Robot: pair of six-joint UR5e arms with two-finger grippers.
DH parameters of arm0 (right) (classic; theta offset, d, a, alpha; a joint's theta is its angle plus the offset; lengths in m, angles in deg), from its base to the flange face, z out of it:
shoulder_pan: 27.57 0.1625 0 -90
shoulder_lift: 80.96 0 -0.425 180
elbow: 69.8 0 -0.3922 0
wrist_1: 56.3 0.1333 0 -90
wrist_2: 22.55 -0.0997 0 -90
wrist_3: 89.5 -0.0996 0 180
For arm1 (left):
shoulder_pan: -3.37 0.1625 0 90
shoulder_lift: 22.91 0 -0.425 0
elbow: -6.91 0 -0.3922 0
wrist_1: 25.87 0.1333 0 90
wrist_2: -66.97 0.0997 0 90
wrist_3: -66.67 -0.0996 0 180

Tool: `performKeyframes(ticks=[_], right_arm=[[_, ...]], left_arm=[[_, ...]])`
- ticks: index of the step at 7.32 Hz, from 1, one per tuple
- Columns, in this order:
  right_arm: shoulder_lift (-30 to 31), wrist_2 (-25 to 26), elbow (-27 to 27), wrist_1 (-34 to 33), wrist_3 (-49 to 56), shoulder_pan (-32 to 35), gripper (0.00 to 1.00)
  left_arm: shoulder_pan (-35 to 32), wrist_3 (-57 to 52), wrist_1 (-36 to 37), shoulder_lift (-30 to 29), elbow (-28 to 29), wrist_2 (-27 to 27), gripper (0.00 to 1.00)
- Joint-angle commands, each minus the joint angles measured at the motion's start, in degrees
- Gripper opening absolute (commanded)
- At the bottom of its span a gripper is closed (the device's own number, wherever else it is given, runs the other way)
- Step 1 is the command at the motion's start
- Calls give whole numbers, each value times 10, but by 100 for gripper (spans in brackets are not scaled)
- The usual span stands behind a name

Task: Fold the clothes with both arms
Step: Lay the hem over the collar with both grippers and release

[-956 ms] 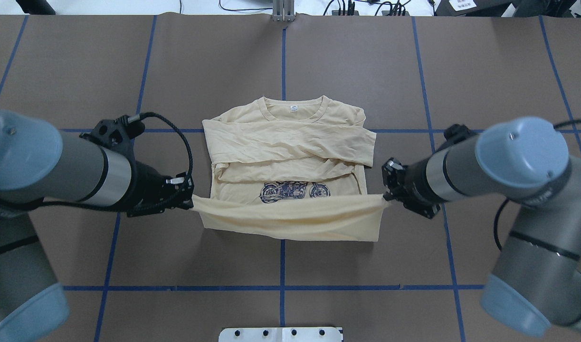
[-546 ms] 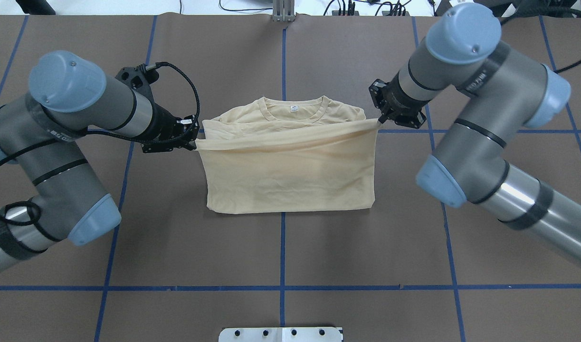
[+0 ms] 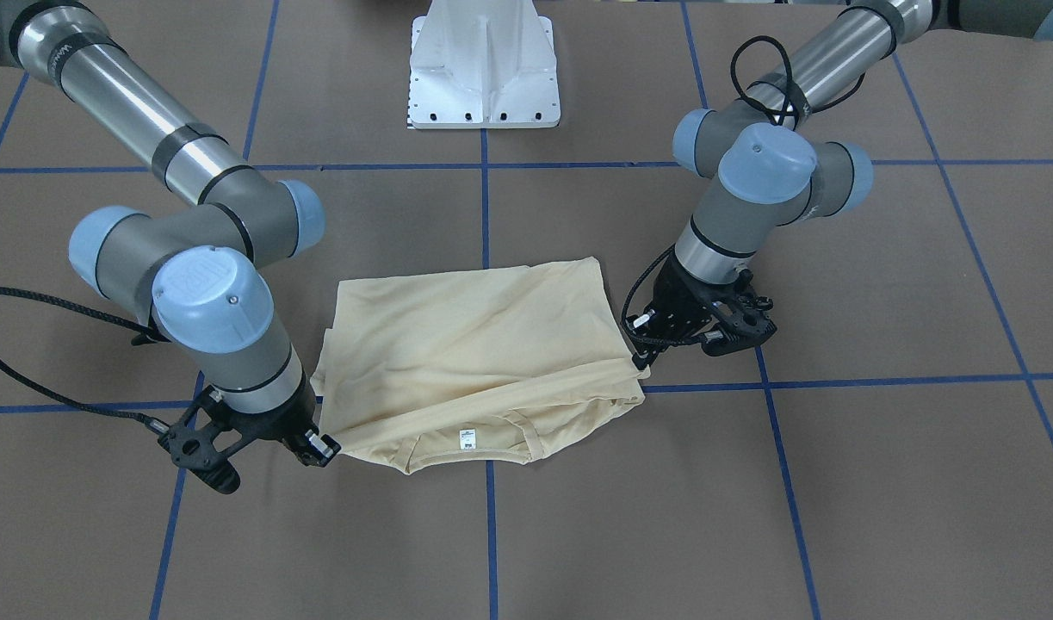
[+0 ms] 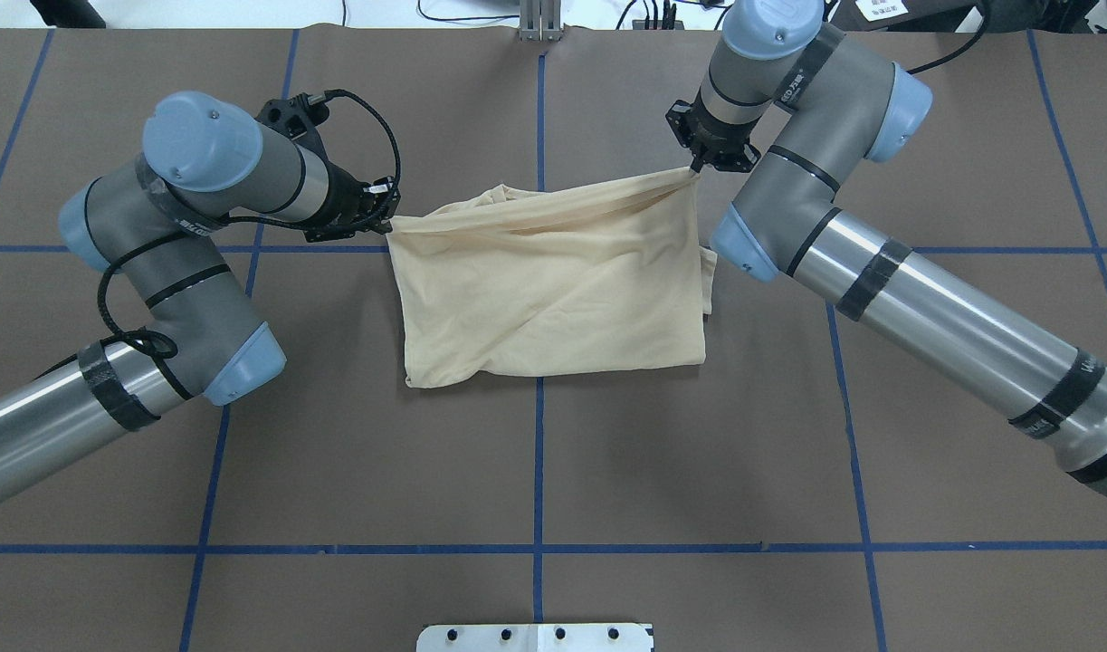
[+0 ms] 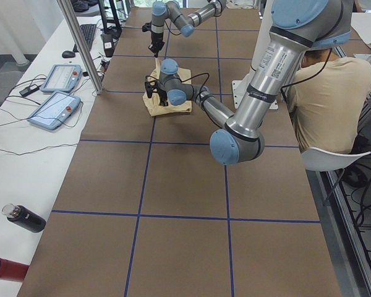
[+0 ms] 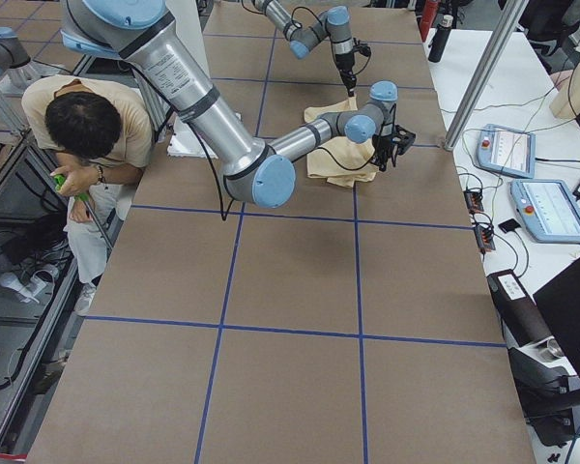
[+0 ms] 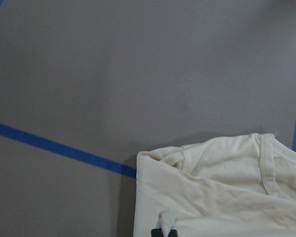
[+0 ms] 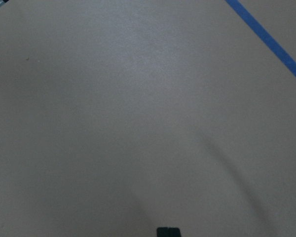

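The cream-yellow T-shirt (image 4: 553,281) lies mid-table, its lower half drawn over the chest, so the print is hidden. My left gripper (image 4: 386,217) is shut on the hem's left corner, by the shoulder. My right gripper (image 4: 698,168) is shut on the right corner, slightly further from me. The hem stretches taut between them. In the front view the collar and white neck label (image 3: 467,437) show under the held hem; there the left gripper (image 3: 642,362) is on the right and the right gripper (image 3: 322,448) on the left. The left wrist view shows the shirt's shoulder (image 7: 212,187).
The table is brown with blue tape lines (image 4: 539,471). The white pedestal base (image 3: 485,77) stands at my side. A seated person (image 5: 328,105) is beside the table. Teach pendants (image 5: 55,93) and bottles (image 5: 25,218) lie on the side bench.
Both grippers have carried the hem away from me, from the near side over the print to the collar end. The print and sleeves are now covered.
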Motion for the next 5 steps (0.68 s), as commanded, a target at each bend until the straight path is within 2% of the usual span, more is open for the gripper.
performKeyframes(ticks=[1,2,5], right_arm=[[-16,14,-45,20,20,-8,0],[-19,15,-45,20,20,-14,0],[-23,15,-45,32,18,-17,0]], left_arm=[[0,0,-44,-32,66,23,0],[0,0,-52,-32,76,50,11],[-6,-28,-53,-26,87,51,13]])
